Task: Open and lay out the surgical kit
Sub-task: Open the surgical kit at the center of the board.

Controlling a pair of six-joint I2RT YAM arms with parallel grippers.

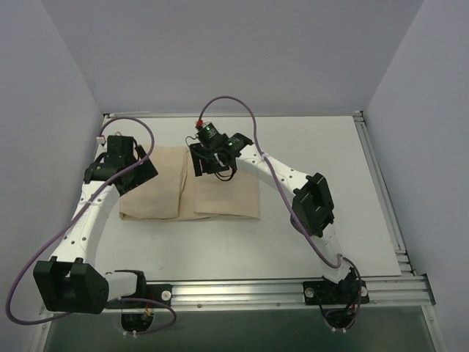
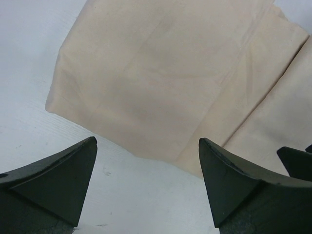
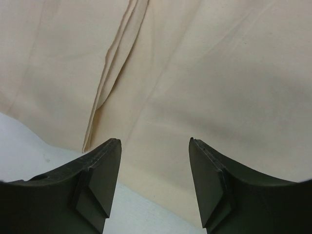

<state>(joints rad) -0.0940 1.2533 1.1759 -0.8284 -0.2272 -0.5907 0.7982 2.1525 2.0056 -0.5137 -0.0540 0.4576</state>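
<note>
The job looks like it has only just begun. The beige cloth wrap [image 1: 190,192] lies on the left half of the white table [image 1: 315,147], and it is mostly folded up. On the left, one part lies flat and thin, like a flap that is still folded over. On the right, the part looks thicker and square, like a little parcel. A long fold line runs between the two parts. No metal thing shows anywhere, so I think whatever is inside is hidden under the cloth. The flaps must be opened, and then the things inside must be taken out and set in place.

The left gripper [image 2: 147,141] hangs over the far left corner of the cloth. Its jaws are wide apart and hold nothing. The right gripper [image 3: 154,141] hangs over the far edge, near the fold line. Its jaws are apart too, and nothing is between them.

The cloth looks soft and smooth, with a few light creases. Near the fold I see thin layers stacked on each other.
</note>
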